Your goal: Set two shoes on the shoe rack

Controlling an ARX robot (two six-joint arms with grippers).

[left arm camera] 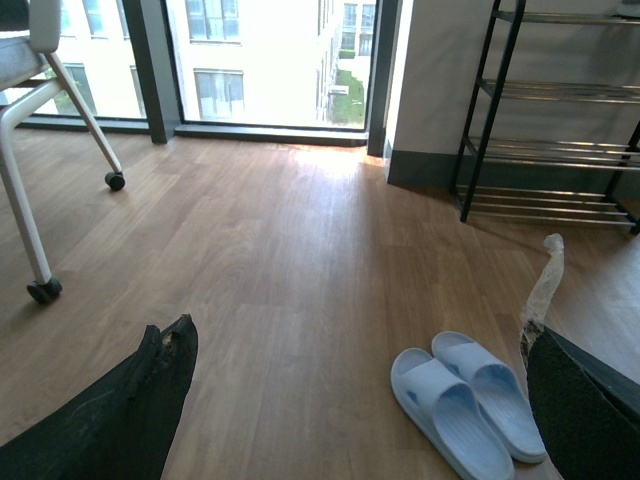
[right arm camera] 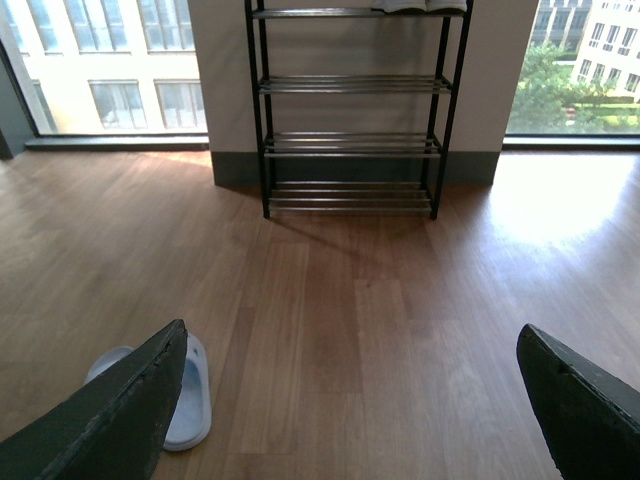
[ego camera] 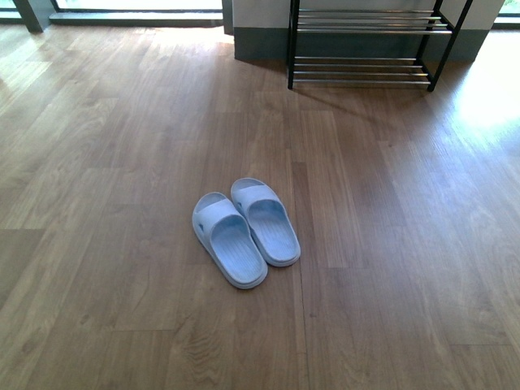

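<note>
Brown wooden plank floor [ego camera: 122, 162] filled most of the front view, with a grey-skirted wall and bright windows behind it. On this floor, in the middle and near to the robot, the pair of pale blue rubber slides [ego camera: 246, 231] lay side by side, touching along their inner edges, toes pointing away toward the wall. The tall shoe rack with thin black metal frame and shiny chrome bars [right arm camera: 350, 85] stood against that wall, well apart from the slides, and its lower shelves carried nothing that I could see. On its top shelf, at the border of the right wrist view, something pale with a light sole [right arm camera: 420, 5] rested. It was cut off by the picture edge, so I could not tell surely whether it was a pair of shoes.

The left hand [left arm camera: 355, 340] was released, its two black fingers [left arm camera: 150, 400] spread wide with the floor and the slides in view between them. The right hand [right arm camera: 350, 335] was spread wide too and grasped nothing.

By my judgement the task was at most half done. The slides were not yet picked up, and they had to be grasped, carried to the rack and set on a shelf.
</note>
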